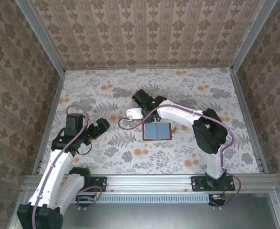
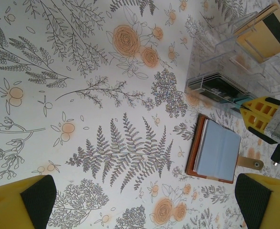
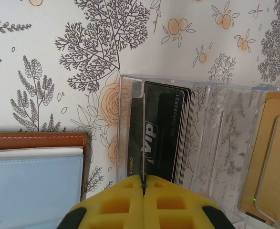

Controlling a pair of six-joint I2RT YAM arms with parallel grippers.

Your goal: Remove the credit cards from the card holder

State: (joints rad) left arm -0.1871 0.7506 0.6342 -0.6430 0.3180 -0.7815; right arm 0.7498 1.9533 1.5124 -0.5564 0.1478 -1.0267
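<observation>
card holder (image 1: 157,130) open flat; clear box (image 3: 211,143) just beside its edge, apart.

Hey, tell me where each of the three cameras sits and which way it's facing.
Top external: above and behind the arm bases, looking down on the table; both arms show.
Left wrist: on the left arm, looking across the table at the card holder and clear box; left jaws open at bottom corners.
Right wrist: on the right arm, looking down on black cards in the clear box; right jaws shut at bottom edge.
Shared: all three see the open card holder.
</observation>
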